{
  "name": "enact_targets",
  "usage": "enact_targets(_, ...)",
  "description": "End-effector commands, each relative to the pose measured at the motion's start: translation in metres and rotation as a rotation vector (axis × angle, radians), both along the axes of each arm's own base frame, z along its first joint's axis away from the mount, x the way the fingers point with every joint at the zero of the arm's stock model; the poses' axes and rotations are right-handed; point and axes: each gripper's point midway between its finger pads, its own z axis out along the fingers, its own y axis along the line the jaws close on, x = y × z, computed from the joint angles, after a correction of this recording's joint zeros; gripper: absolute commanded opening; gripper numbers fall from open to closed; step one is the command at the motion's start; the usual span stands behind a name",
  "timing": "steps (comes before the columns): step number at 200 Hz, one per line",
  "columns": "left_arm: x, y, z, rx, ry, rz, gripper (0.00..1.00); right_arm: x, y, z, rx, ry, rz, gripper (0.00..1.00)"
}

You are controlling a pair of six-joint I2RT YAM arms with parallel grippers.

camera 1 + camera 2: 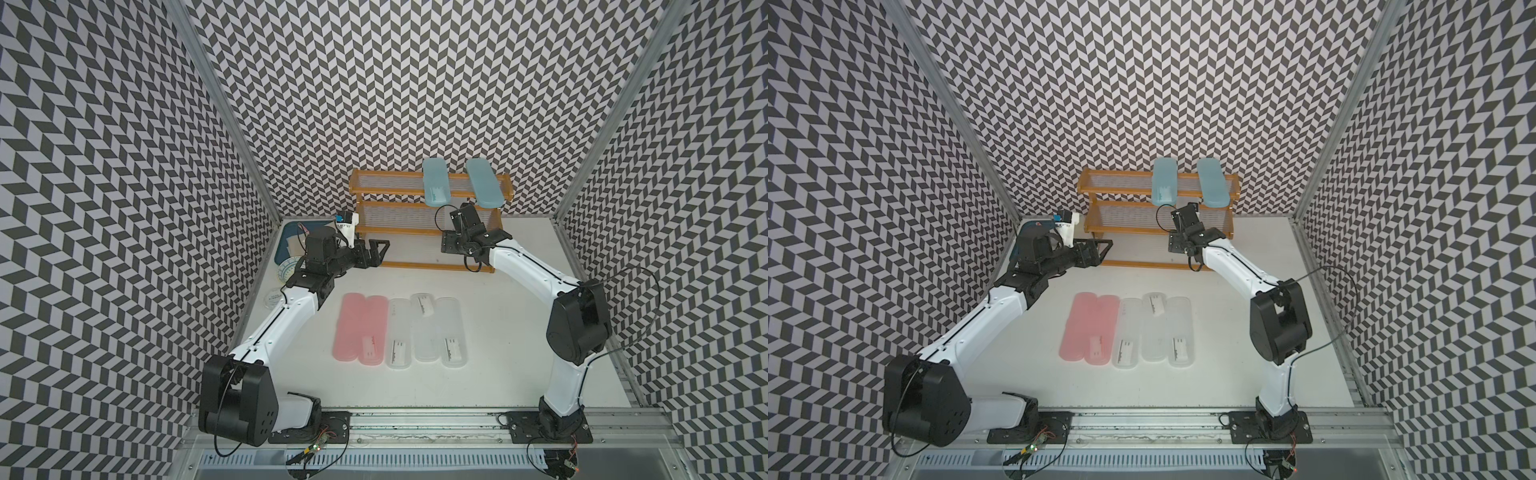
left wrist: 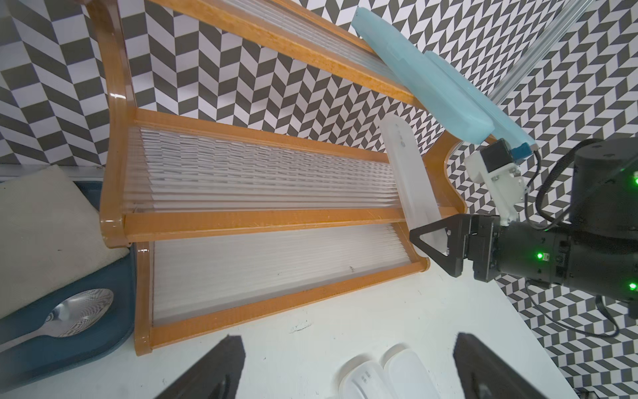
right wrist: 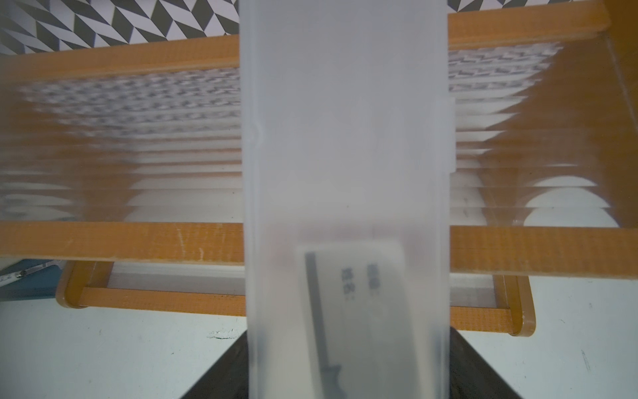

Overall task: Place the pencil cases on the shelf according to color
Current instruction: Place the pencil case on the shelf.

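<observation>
The shelf (image 1: 390, 193) stands against the back wall. Two light blue pencil cases (image 1: 435, 183) (image 1: 484, 183) lie across its top tier. My right gripper (image 2: 428, 241) (image 3: 348, 380) is shut on the near end of a frosted white case (image 2: 411, 179) (image 3: 345, 155), which lies across the middle tier near its right end. On the table in front, two pink cases (image 1: 349, 328) (image 1: 374, 332) and three white cases (image 1: 400, 332) (image 1: 424, 328) (image 1: 452, 332) lie side by side. My left gripper (image 1: 380, 249) (image 2: 348, 366) hangs open and empty by the shelf's lower left corner.
A dark blue tray (image 1: 286, 249) sits left of the shelf, holding a spoon (image 2: 79, 311) and a pale cloth (image 2: 45, 224). A patterned round plate (image 1: 289, 270) and a small round lid (image 1: 272, 297) lie near it. Patterned walls close in on three sides.
</observation>
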Motion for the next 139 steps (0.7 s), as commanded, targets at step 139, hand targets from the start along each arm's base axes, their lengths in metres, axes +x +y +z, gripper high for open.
enact_targets(139,-0.005,0.000,0.015,0.003,-0.071,0.011,1.00,-0.071,-0.018,0.055,0.163,-0.045,0.009,0.96)
